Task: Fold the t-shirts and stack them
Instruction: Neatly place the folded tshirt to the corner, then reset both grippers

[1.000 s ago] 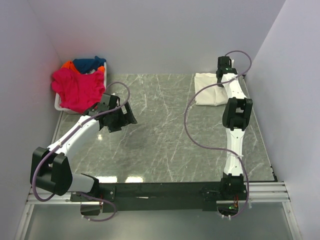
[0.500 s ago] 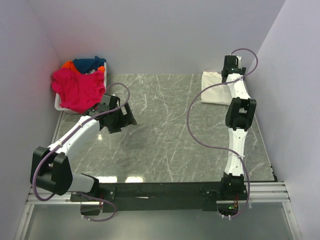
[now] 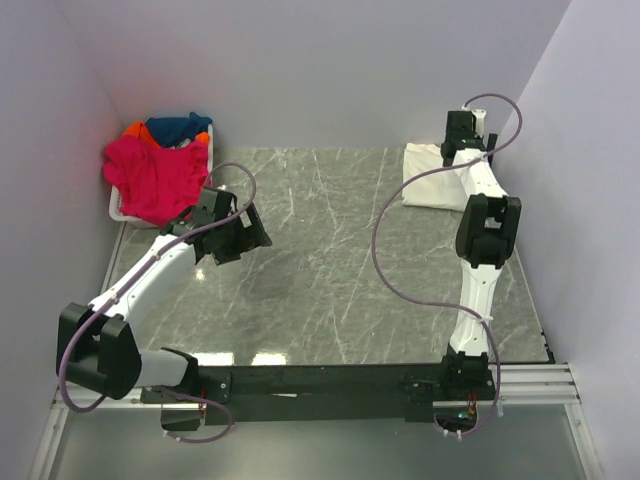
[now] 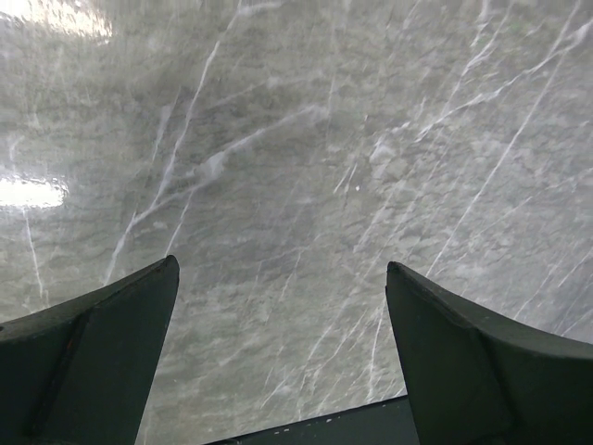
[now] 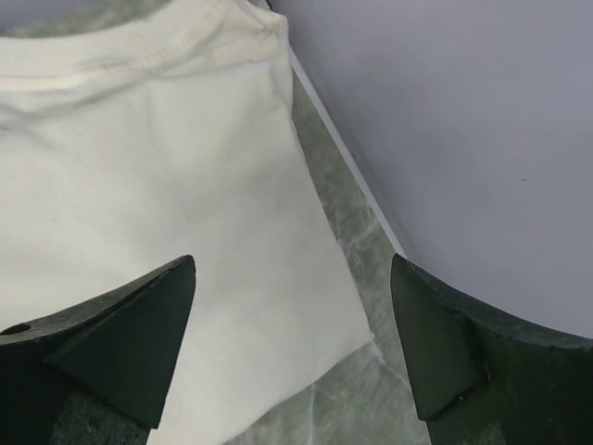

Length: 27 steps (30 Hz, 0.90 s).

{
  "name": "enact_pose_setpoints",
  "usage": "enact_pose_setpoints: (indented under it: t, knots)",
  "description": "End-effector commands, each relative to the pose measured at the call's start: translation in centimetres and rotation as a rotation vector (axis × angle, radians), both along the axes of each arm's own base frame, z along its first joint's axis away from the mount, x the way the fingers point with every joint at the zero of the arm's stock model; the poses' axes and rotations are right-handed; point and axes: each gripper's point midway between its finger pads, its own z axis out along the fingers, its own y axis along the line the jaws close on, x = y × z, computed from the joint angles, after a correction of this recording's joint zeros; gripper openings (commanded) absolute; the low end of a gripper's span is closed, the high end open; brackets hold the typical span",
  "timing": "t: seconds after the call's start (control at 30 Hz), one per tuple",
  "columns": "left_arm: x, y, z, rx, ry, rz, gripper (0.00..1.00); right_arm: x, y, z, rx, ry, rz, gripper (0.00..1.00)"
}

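While the cream t-shirt lies folded flat at the far right corner of the bench, its edge just beside the wall, your right tool hangs over it with the jaws spread wide and nothing between them. You cannot tell from either view whether the fingertips brush the cloth. The other shirts are well apart from it, heaped in the white plastic basket at the far left corner. The magenta t-shirt spills over the near rim, with the dark blue t-shirt and the orange t-shirt behind it. Your left tool sits near that basket, fully parted, holding nothing, with only bare marbled bench below it.
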Motion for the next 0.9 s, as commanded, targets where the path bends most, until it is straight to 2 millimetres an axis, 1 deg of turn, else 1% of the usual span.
enact_pose_setpoints:
  t: [0.0, 0.03, 0.07, 0.1, 0.13, 0.2, 0.23, 0.27, 0.3, 0.33, 0.37, 0.4, 0.43, 0.47, 0.5, 0.53, 0.57, 0.6, 0.63, 0.67, 0.7, 0.73, 0.77, 0.8, 0.83, 0.87]
  knots:
    - [1.2, 0.2, 3.9, -0.021, -0.128, 0.022, 0.99, 0.1, 2.7, 8.0, 0.041, -0.213, 0.001, 0.92]
    - [1.3, 0.4, 4.1, -0.014, -0.142, 0.028, 0.99, -0.1, 3.4, 8.3, 0.050, -0.220, 0.009, 0.92]
    - [1.3, 0.5, 4.6, -0.016, -0.163, 0.031, 0.99, -0.6, 3.9, 7.7, 0.070, -0.213, 0.007, 0.92]
    - [1.3, 0.6, 4.8, -0.012, -0.176, 0.032, 0.99, -1.2, 4.6, 9.1, 0.084, -0.238, 0.019, 0.92]
    - [1.4, 0.8, 5.1, -0.009, -0.190, 0.037, 0.99, -1.9, 6.2, 8.3, 0.094, -0.218, 0.039, 0.92]
    - [1.3, 1.1, 6.0, -0.007, -0.224, 0.049, 0.99, -3.0, 7.7, 8.6, 0.114, -0.228, 0.058, 0.92]
    - [1.1, 1.2, 6.3, -0.009, -0.234, 0.047, 0.99, -3.6, 9.2, 10.7, 0.129, -0.273, 0.093, 0.93]
    - [1.1, 1.9, 6.7, 0.013, -0.260, 0.070, 0.99, -4.7, 10.1, 9.5, 0.142, -0.245, 0.112, 0.93]
    - [1.0, 2.1, 6.8, 0.018, -0.268, 0.076, 0.99, -5.6, 11.0, 11.3, 0.154, -0.279, 0.134, 0.93]
    - [0.9, 2.2, 7.0, 0.019, -0.277, 0.079, 0.99, -6.3, 11.7, 11.6, 0.167, -0.281, 0.148, 0.93]
    - [0.6, 2.4, 6.8, 0.022, -0.278, 0.080, 0.99, -7.2, 13.7, 10.9, 0.196, -0.262, 0.192, 0.93]
    - [0.4, 2.6, 7.3, 0.018, -0.301, 0.083, 1.00, -7.9, 14.7, 11.1, 0.207, -0.259, 0.217, 0.93]
    - [0.3, 2.7, 7.4, 0.017, -0.309, 0.088, 0.99, -9.4, 15.6, 11.5, 0.214, -0.255, 0.238, 0.92]
    - [-0.2, 2.8, 7.5, 0.010, -0.319, 0.090, 1.00, -10.3, 16.7, 11.6, 0.236, -0.256, 0.260, 0.91]
    - [-0.4, 2.8, 7.6, 0.005, -0.325, 0.088, 0.99, -11.5, 18.8, 12.8, 0.259, -0.274, 0.313, 0.90]
    - [-0.5, 2.9, 7.7, 0.002, -0.334, 0.090, 0.99, -12.6, 19.9, 12.7, 0.275, -0.262, 0.335, 0.90]
    - [-1.0, 3.1, 7.8, -0.003, -0.347, 0.091, 0.99, -13.9, 20.8, 11.5, 0.308, -0.240, 0.345, 0.90]
    - [-1.2, 3.2, 7.8, -0.005, -0.353, 0.095, 0.99, -15.5, 23.3, 12.1, 0.360, -0.245, 0.413, 0.89]
    - [-1.5, 3.4, 7.8, -0.006, -0.357, 0.103, 1.00, -17.0, 24.3, 10.4, 0.396, -0.205, 0.436, 0.89]
    - [-1.9, 3.6, 7.7, -0.011, -0.368, 0.110, 0.99, -18.0, 25.5, 10.0, 0.454, -0.207, 0.445, 0.89]
    - [-2.1, 3.7, 7.7, -0.016, -0.373, 0.116, 0.99, -19.7, 27.2, 10.6, 0.520, -0.217, 0.498, 0.89]
    - [-2.3, 3.8, 7.7, -0.020, -0.381, 0.119, 0.99, -20.7, 28.0, 10.2, 0.558, -0.215, 0.514, 0.88]
    - [-2.8, 3.9, 7.6, -0.031, -0.389, 0.128, 0.99, -22.3, 28.5, 8.0, 0.603, -0.182, 0.497, 0.88]
    - [-2.9, 4.0, 7.6, -0.034, -0.394, 0.131, 0.99, -23.3, 29.0, 8.6, 0.645, -0.217, 0.518, 0.88]
    - [-3.1, 4.0, 7.6, -0.039, -0.396, 0.134, 0.99, -24.9, 29.7, 6.3, 0.673, -0.168, 0.532, 0.88]
    - [-3.4, 4.0, 7.5, -0.046, -0.399, 0.133, 0.99, -25.7, 30.3, 6.0, 0.713, -0.170, 0.530, 0.88]
